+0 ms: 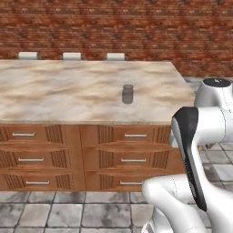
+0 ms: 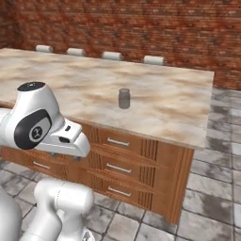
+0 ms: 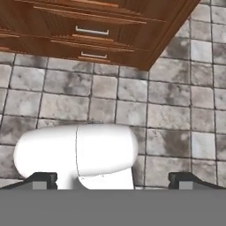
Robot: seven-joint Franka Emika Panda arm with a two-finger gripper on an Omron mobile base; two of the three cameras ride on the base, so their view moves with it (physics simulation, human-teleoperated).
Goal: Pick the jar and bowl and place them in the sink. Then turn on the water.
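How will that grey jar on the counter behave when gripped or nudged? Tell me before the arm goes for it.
The jar stands upright and taller than it is wide, so a sideways nudge would probably tip it, and its round body would then likely roll across the flat counter. It looks small and rigid, probably light. Its smooth sides may slip between the fingers.

The jar stood upright and alone on the marbled bench, toward its middle. Four pale stool tops lined the far edge before a brick wall. Wooden drawers faced the tiled floor.
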